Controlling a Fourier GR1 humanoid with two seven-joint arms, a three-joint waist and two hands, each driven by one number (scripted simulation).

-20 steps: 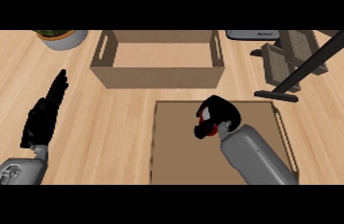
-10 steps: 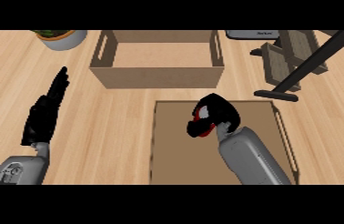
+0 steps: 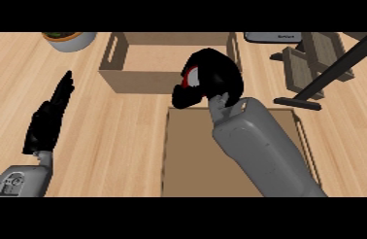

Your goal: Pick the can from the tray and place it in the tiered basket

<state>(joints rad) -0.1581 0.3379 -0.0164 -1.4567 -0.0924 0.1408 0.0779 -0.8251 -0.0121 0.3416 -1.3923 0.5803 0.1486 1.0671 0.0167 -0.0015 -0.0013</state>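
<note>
The right hand [image 3: 211, 77] is curled round the can [image 3: 191, 80], which shows only as a pale grey-white patch with a red edge between the black fingers and thumb; the rest of it is hidden. Hand and can appear over the tray's [image 3: 188, 158] far edge and the near wall of a wooden crate [image 3: 136, 80]. How high they are cannot be told from this view. The grey right forearm [image 3: 261, 153] runs up across the tray from the lower edge and covers much of its right half.

The tray is a flat brown board with low rims, lying on the light wooden counter [image 3: 114, 150] just in front of the crate. The crate has 2 handle slots, 1 in each side wall.

The tiered basket [image 3: 315, 58], with grey slats on a slanted black pole and foot, stands at the right, well apart from the hand.

The left hand [image 3: 49, 117] rests at the left side with its fingers straight and together, holding nothing.

A grey pot with greenery [image 3: 70, 40] sits at the far left, and a flat grey object [image 3: 272, 37] lies by the top edge.
</note>
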